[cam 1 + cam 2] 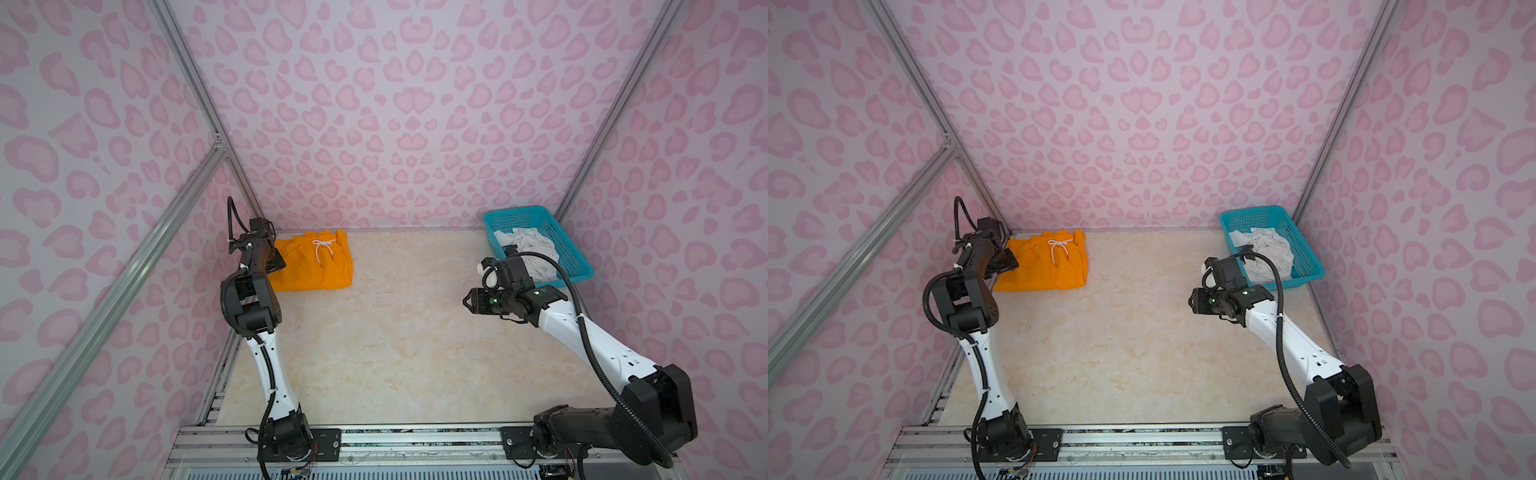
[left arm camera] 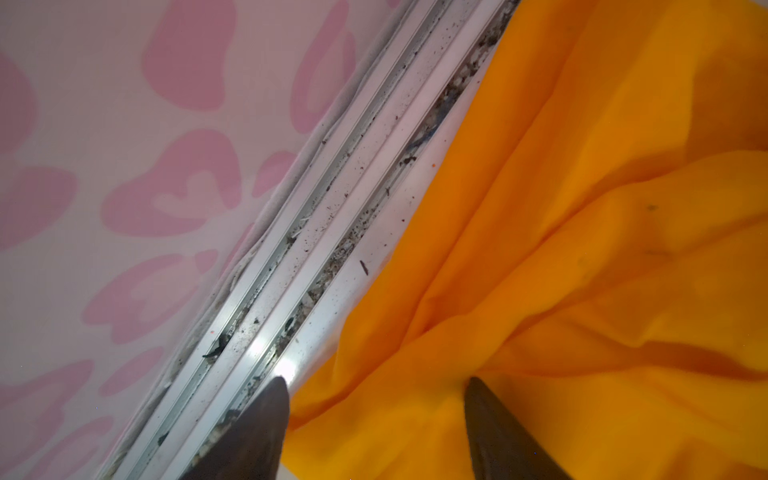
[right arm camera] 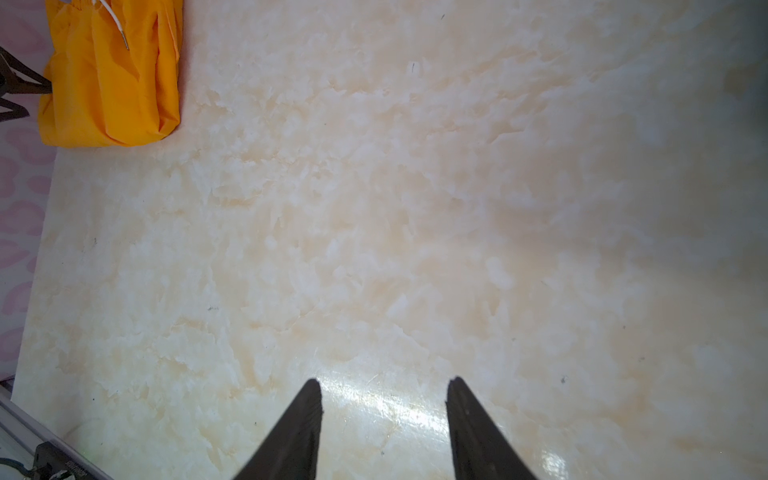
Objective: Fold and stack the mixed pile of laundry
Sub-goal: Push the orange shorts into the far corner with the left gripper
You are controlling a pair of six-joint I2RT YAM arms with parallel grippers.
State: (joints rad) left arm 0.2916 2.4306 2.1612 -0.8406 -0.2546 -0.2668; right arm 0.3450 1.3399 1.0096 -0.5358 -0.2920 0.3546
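The orange shorts (image 1: 316, 262) (image 1: 1046, 264) lie folded at the table's far left corner, white drawstring (image 1: 322, 249) on top. My left gripper (image 1: 276, 262) (image 1: 1009, 262) (image 2: 376, 380) hangs open over their left edge. The orange cloth (image 2: 582, 249) lies loose under and between the fingers, not pinched. The white T-shirt (image 1: 528, 249) (image 1: 1268, 249) is crumpled in the teal basket (image 1: 517, 210) (image 1: 1254, 210) at the far right. My right gripper (image 1: 467, 301) (image 1: 1191, 301) (image 3: 384, 380) stands open above the bare table in front of the basket, pointing left, and holds nothing. The right wrist view also shows the shorts (image 3: 108, 83) far off.
An aluminium rail (image 2: 332, 232) runs along the table's left edge right beside the shorts, with the pink patterned wall (image 1: 104, 208) behind it. Walls close in the back and right sides. The marble-look tabletop (image 1: 395, 332) lies between the two arms.
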